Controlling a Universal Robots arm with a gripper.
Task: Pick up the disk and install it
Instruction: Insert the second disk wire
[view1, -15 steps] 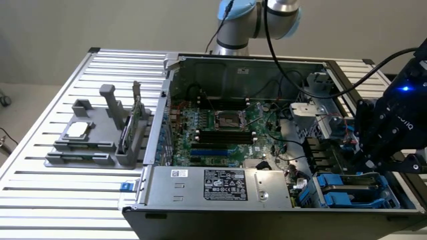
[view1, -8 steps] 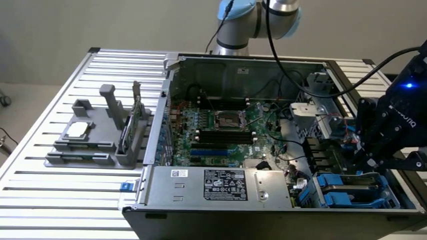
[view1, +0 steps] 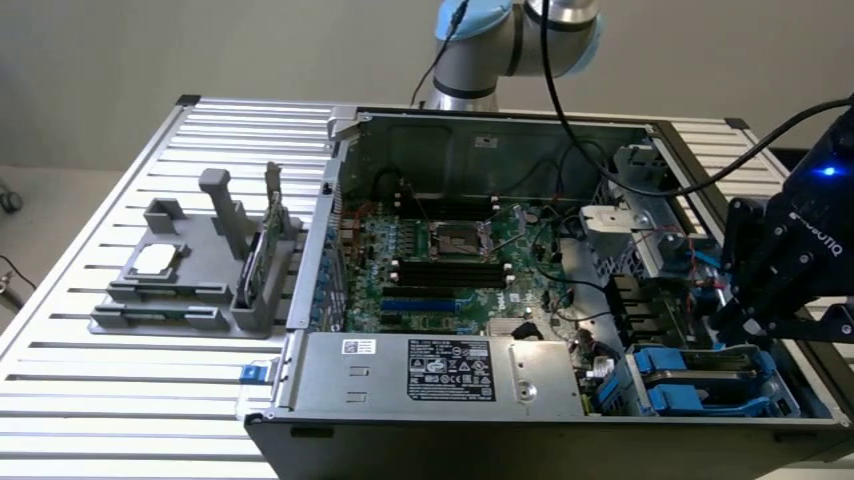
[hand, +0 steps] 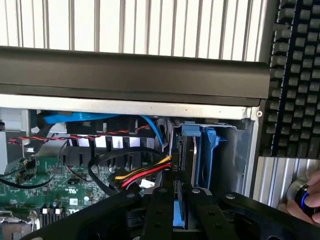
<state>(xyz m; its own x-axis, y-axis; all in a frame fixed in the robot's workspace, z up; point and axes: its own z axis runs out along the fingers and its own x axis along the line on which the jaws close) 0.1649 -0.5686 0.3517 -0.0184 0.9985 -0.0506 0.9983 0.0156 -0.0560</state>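
Note:
My gripper (hand: 178, 200) is near the disk (hand: 186, 150), which I see edge-on in the wrist view: a thin silver-grey slab with a blue plastic carrier frame along its side. The disk stands upright in the drive bay at the corner of the open computer case (view1: 467, 125), beside a bundle of red, yellow and black cables (hand: 142, 175). In the exterior view the black gripper (view1: 754, 300) hangs over the drive bay at the case's right end, just above blue carriers (view1: 694, 385).
A green motherboard (view1: 441, 255) fills the middle of the case, and a grey labelled power-supply box (view1: 441, 370) sits at its front. A grey fixture (view1: 200, 270) holding a small silver chip stands on the slatted table at the exterior view's left. A person's hand (hand: 302, 202) shows near the gripper.

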